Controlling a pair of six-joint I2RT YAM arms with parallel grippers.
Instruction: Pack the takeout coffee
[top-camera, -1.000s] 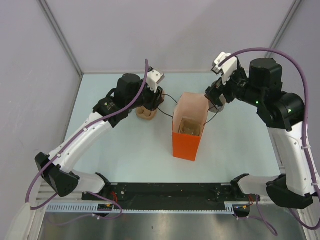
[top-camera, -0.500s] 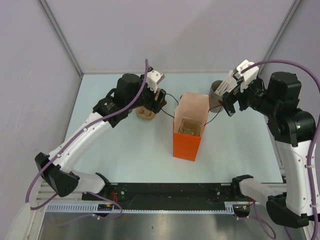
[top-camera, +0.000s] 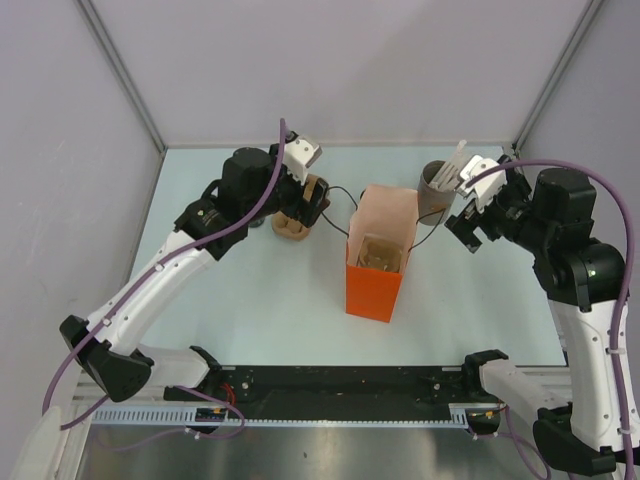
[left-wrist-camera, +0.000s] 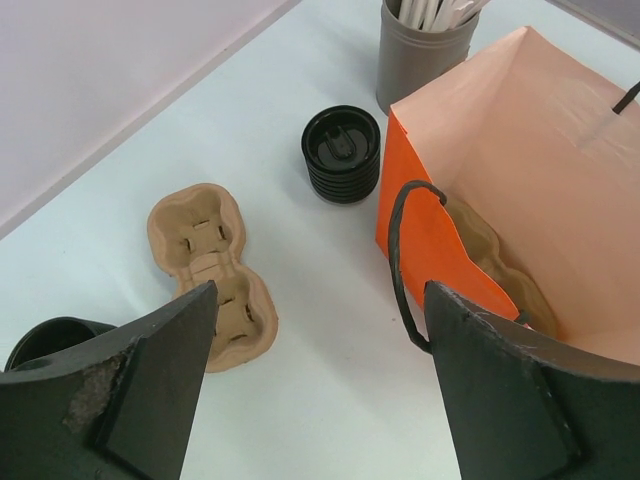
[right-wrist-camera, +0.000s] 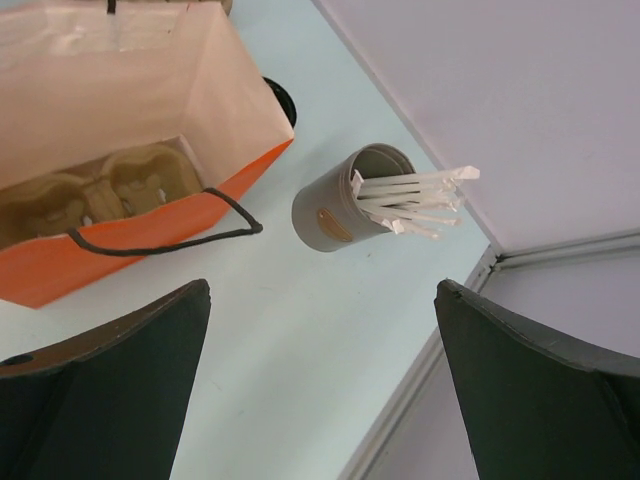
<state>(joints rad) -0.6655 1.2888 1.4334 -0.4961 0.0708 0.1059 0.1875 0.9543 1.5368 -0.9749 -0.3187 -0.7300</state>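
A stack of black cup lids stands upright on the table just beside the orange paper bag (left-wrist-camera: 430, 240); only its edge (right-wrist-camera: 283, 100) peeks past the bag in the right wrist view. My left gripper (left-wrist-camera: 320, 290) hangs open and empty over bare table, between a brown pulp carrier (left-wrist-camera: 212, 270) and the bag's black handle (left-wrist-camera: 400, 250). In the top view the left gripper (top-camera: 310, 200) is left of the bag (top-camera: 372, 285). My right gripper (right-wrist-camera: 322, 290) is open and empty, right of the bag (right-wrist-camera: 60, 265).
A grey cylinder of white sticks (right-wrist-camera: 345, 205) stands behind the bag's right corner (top-camera: 435, 187). A second pulp carrier (top-camera: 378, 252) lies inside the bag. A black round rim (left-wrist-camera: 55, 335) shows partly behind my left finger. Walls close the table at the back and sides.
My left gripper's jaws have opened wide and the arm has shifted slightly left. My right gripper has pulled away from the bag to the right, uncovering the grey cylinder.
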